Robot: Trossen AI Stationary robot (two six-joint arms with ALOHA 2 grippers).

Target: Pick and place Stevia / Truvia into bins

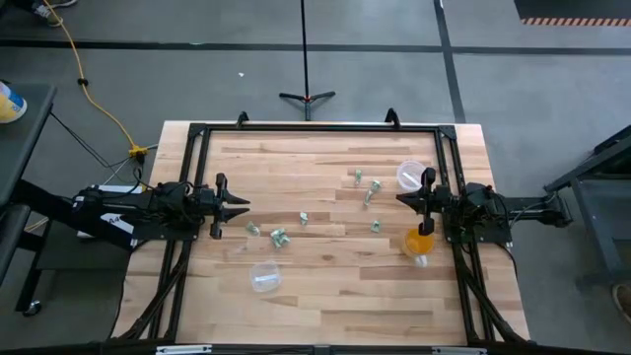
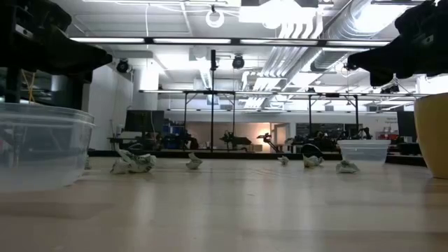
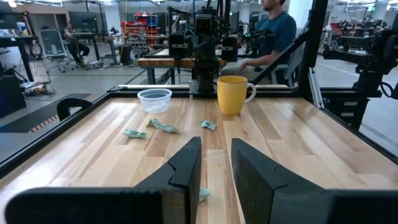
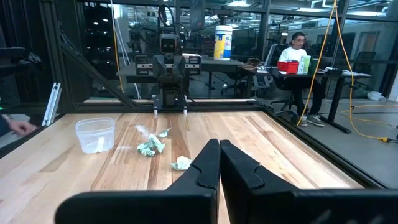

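Several crumpled green-and-white Stevia packets (image 1: 278, 237) lie scattered on the middle of the wooden table, also seen in the left wrist view (image 3: 163, 126) and the right wrist view (image 4: 149, 147). One clear bin (image 1: 264, 276) stands near the front left, the other clear bin (image 1: 411, 176) at the far right. My left gripper (image 1: 240, 205) hovers open at the table's left, with a packet (image 3: 204, 194) just below its fingers. My right gripper (image 1: 402, 198) hovers shut at the right, beside the far bin. Neither touches anything.
An orange cup (image 1: 419, 242) stands at the right, just near of my right gripper, with its handle toward the near side. A black frame (image 1: 315, 126) runs around the table. People sit at desks beyond the table (image 3: 273, 31) (image 4: 298, 46).
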